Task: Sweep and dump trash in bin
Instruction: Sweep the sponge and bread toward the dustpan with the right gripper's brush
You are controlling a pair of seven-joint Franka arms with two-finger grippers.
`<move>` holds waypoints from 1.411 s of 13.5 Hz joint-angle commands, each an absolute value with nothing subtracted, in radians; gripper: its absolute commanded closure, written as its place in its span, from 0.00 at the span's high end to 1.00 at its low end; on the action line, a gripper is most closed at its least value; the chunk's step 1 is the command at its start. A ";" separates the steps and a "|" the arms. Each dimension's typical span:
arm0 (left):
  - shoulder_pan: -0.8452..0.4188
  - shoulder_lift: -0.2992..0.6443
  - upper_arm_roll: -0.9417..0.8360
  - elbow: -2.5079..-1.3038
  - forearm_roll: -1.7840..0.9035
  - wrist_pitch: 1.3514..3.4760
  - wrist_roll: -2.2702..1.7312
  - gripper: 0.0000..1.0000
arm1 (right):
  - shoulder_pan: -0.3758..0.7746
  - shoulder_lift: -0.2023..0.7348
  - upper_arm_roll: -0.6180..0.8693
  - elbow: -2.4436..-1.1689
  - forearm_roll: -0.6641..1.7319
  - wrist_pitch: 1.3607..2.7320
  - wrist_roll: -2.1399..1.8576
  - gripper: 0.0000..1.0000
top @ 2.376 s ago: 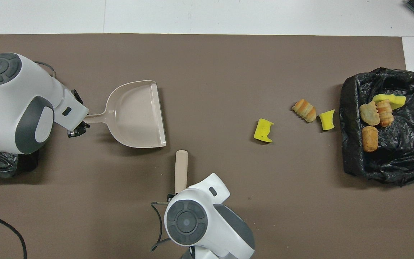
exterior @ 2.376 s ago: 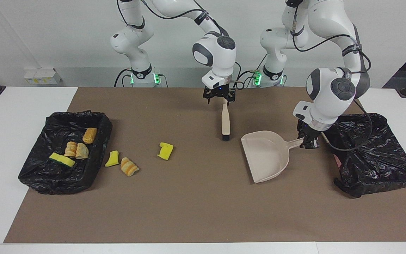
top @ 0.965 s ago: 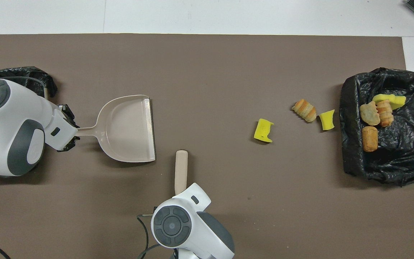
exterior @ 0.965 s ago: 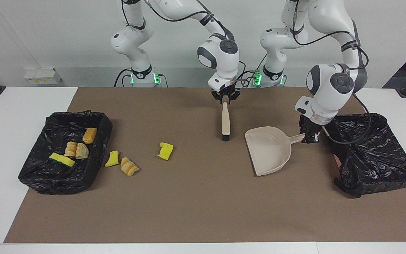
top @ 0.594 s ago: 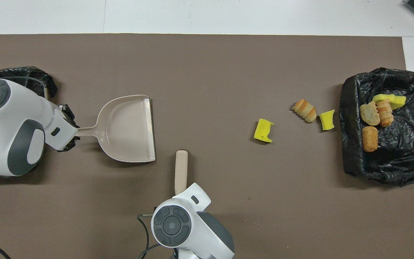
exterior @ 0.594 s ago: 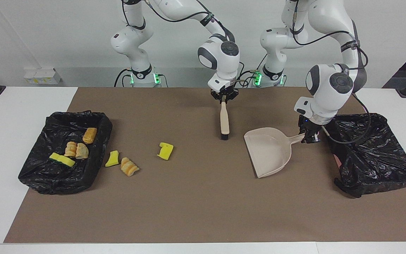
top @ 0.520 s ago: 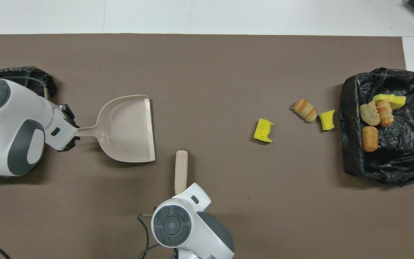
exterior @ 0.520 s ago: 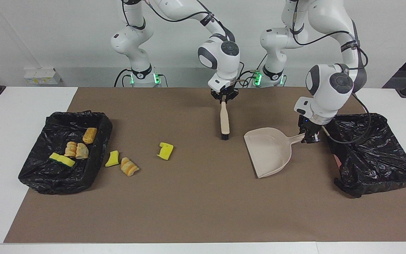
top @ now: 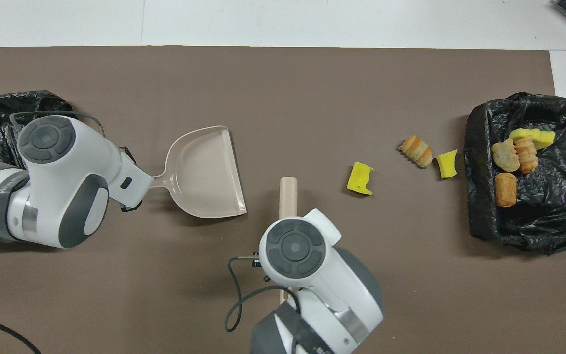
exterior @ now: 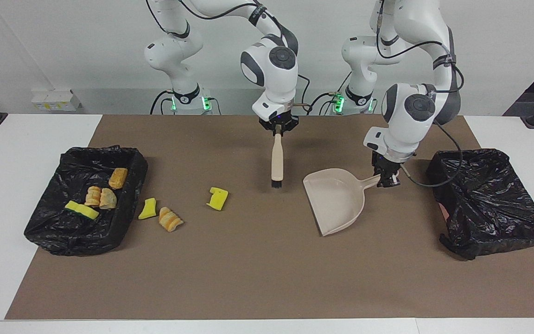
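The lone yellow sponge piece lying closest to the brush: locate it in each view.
Facing view: yellow sponge piece on the brown mat, toward the right arm's end from the brush.
Overhead view: same piece, beside the brush tip.
Shared landmark: the bread-like chunk lying on the mat.

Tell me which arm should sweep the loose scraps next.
Right: its gripper is shut on the brush, which hangs closest to the yellow sponge scrap. The left gripper holds the dustpan.
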State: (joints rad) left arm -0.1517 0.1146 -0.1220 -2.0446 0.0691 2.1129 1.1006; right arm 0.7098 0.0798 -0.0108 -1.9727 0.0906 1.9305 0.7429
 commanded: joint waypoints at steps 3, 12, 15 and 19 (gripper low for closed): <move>-0.276 0.086 -0.110 -2.127 0.077 2.141 0.954 0.00 | 0.516 0.063 -0.008 -1.925 -0.020 1.763 0.621 0.00; -0.350 0.083 -0.110 -2.145 0.014 2.206 0.850 0.00 | 0.155 0.037 -0.005 -2.096 -0.388 1.869 0.490 0.00; -0.359 0.078 -0.110 -2.152 0.015 2.201 0.825 0.00 | 0.117 0.032 -0.005 -2.160 -0.440 1.946 0.460 0.00; -0.357 0.077 -0.110 -2.154 0.015 2.200 0.824 0.00 | 0.075 0.064 -0.002 -2.233 -0.485 2.081 0.457 0.00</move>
State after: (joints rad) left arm -0.3399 0.1102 -0.1263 -2.1204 0.0275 2.1854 0.8348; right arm 0.1072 0.0741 -0.0188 -2.1868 -0.4591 2.0258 0.4697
